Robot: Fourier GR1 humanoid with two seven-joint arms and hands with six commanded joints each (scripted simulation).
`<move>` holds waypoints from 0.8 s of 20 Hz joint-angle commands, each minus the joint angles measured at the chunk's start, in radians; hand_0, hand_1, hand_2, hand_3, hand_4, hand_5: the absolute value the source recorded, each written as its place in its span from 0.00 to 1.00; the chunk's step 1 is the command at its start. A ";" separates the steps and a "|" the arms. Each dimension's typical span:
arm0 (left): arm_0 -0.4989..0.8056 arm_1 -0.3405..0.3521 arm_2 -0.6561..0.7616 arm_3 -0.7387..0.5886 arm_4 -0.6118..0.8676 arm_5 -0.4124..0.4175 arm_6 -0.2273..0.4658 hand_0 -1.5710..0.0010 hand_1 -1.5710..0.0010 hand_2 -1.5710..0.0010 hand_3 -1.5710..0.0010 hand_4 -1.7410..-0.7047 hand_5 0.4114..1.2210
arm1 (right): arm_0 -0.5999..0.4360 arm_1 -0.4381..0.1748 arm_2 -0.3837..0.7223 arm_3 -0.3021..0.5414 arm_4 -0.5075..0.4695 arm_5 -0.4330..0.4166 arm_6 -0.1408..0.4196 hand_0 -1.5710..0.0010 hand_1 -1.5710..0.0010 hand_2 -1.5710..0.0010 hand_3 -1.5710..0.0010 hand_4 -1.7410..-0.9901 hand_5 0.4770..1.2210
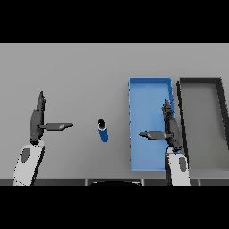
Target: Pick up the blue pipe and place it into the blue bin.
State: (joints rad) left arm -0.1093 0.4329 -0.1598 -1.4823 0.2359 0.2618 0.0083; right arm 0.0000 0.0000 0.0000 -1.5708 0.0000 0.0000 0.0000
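A short blue pipe [103, 130] with a dark open end lies on the grey table, just left of the blue bin [143, 94]. My right hand [171, 129] hovers over the bin's right part, fingers straight and thumb pointing left, holding nothing. At the left of the table is my left hand [36, 123], also open, its thumb pointing right toward the pipe, a clear gap away from it.
A dark grey bin [221, 112] stands directly right of the blue bin, their walls side by side. The table's far half stretches beyond both hands.
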 commanded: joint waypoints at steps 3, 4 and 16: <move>0.004 -0.001 -0.001 -0.004 -0.001 0.001 -0.009 1.00 1.00 1.00 1.00 0.64 0.22 | 0.004 -0.001 0.000 -0.003 -0.001 0.001 -0.002 1.00 1.00 1.00 1.00 0.69 0.19; 0.005 -0.001 -0.002 -0.006 -0.002 0.002 -0.010 1.00 1.00 1.00 1.00 0.64 0.22 | 0.006 -0.001 0.001 -0.004 -0.001 0.001 -0.003 1.00 1.00 1.00 1.00 0.69 0.19; 0.029 0.214 -0.082 -0.048 0.047 -0.389 -0.115 1.00 1.00 1.00 1.00 0.63 0.24 | 0.108 -0.123 0.110 -0.137 0.172 0.045 -0.040 1.00 1.00 1.00 1.00 0.74 0.16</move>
State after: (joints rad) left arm -0.0802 0.6463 -0.2426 -1.5300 0.2833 -0.1278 -0.1070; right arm 0.1080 -0.1234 0.1099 -1.7084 0.1720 0.0448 -0.0410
